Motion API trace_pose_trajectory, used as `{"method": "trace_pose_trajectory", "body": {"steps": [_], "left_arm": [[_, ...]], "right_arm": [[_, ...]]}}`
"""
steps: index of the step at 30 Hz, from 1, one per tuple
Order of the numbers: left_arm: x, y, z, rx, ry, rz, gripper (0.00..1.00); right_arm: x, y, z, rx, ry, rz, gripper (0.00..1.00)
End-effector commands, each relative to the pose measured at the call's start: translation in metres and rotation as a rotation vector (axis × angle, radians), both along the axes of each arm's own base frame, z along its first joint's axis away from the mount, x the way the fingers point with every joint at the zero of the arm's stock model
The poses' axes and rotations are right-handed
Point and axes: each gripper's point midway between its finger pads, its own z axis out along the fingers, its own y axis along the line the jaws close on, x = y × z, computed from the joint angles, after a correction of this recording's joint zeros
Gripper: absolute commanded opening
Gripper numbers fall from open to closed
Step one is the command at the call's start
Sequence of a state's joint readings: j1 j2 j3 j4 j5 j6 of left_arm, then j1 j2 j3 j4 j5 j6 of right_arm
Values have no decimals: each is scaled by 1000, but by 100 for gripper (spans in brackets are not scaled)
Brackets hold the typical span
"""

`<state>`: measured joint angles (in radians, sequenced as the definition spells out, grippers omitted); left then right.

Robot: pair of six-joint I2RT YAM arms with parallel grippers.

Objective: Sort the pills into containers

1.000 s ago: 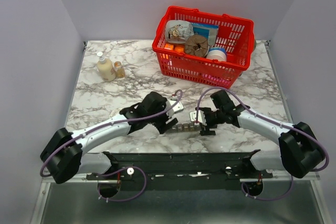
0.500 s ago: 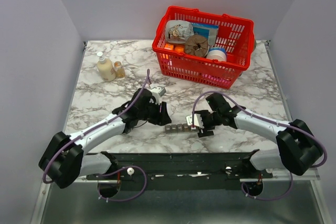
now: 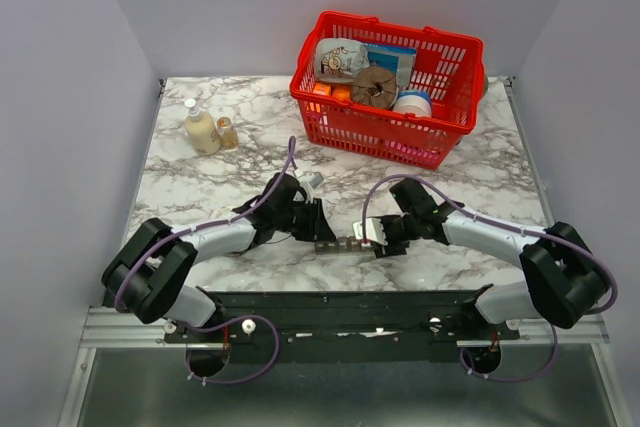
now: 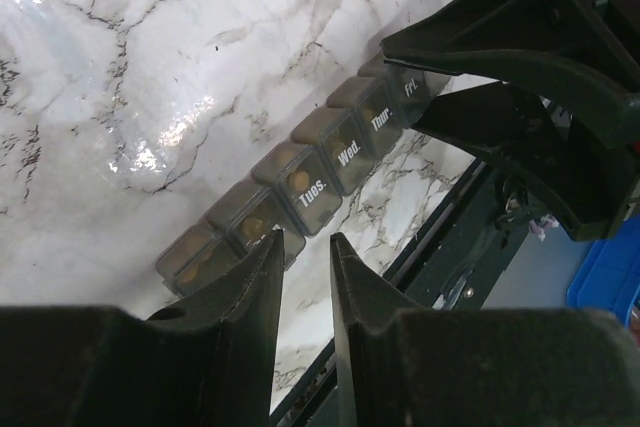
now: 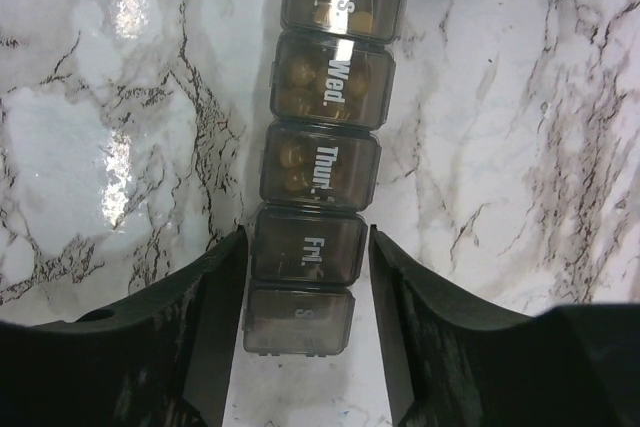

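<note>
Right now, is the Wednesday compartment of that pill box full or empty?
Not empty: the Wednesday compartment holds several round yellowish pills, visible through its tinted plastic in the right wrist view.

In the left wrist view the left jaws hide part of the near end of the containers [image 4: 320, 162] and the right jaws cover the far end past "Fri.", while the right wrist view cuts the strip off at "Tues.", blurs the last label and leaves jaw contact unclear.
</note>
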<state>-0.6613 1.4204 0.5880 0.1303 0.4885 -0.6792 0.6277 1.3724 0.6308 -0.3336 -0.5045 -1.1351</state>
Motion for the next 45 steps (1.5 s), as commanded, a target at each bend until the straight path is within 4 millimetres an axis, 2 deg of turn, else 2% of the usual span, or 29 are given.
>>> {"method": "trace_pose_trajectory", "body": {"steps": [1,6,10,12,16,19,22,29,34,38,44,45], "left_arm": [[-9,-6,-6,-34,44,-37,32],[-15,0,-24,14,105,-28,31],[-17,1,-26,18,116,-27,30],[-16,-1,-17,-9,90,-27,30],[-10,-3,4,-40,43,-14,38],[-7,-7,21,-76,14,-10,39],[-12,-9,23,-93,33,-29,38],[-26,-5,-16,-48,154,-44,31],[-15,6,-38,54,146,12,30],[-8,13,-46,78,145,50,29],[-12,23,-60,127,175,66,28],[-14,25,-62,137,181,68,27]], "right_arm": [[2,2,-2,-17,6,-8,55],[3,3,-1,-15,19,-20,49],[3,4,0,-14,37,-39,46],[5,5,0,-15,37,-47,45],[6,4,-1,-20,40,-57,45],[6,4,-2,-21,42,-62,45],[7,5,0,-16,47,-70,44],[8,6,0,-13,56,-80,43],[6,7,0,-11,64,-81,43],[4,7,0,-9,85,-82,43],[-5,14,5,0,180,-86,43],[-9,14,1,-12,211,-82,43]]}}
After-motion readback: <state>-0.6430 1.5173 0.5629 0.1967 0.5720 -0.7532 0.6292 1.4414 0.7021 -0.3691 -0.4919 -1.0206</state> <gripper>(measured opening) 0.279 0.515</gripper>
